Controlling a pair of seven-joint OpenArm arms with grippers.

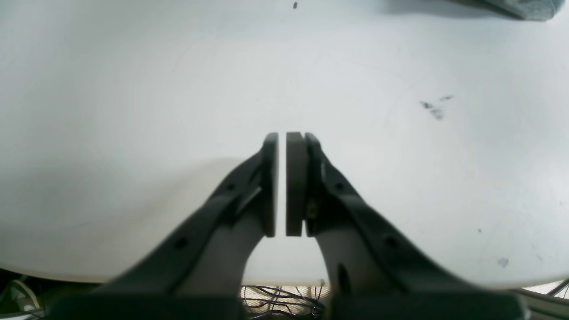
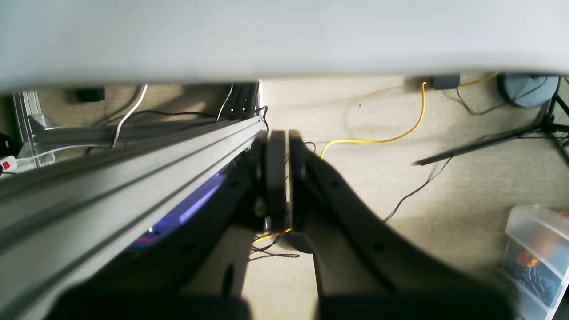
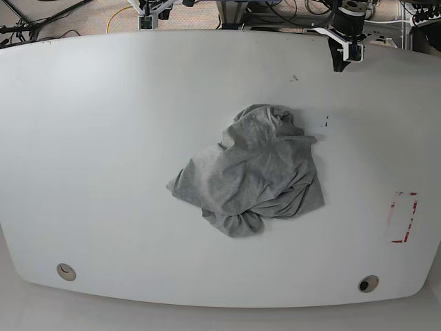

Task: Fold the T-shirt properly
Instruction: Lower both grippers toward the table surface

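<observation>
The T-shirt (image 3: 251, 169) is a light grey, crumpled heap in the middle of the white table (image 3: 103, 138); no lettering shows. A corner of it shows at the top right of the left wrist view (image 1: 524, 9). My left gripper (image 1: 282, 138) hangs over bare table near the back edge, its pads almost together with only a thin slit between them, holding nothing. In the base view it (image 3: 340, 65) is well behind the shirt. My right gripper (image 2: 279, 133) is shut and empty, off the table's back edge above the floor; in the base view it (image 3: 146, 22) is at the top left.
A red tape rectangle (image 3: 403, 217) marks the table's right side. Two round holes (image 3: 66, 271) (image 3: 367, 283) sit near the front edge. Small dark marks (image 1: 433, 109) dot the table. An aluminium rail (image 2: 133, 164), cables and a plastic box (image 2: 538, 253) lie below the right gripper.
</observation>
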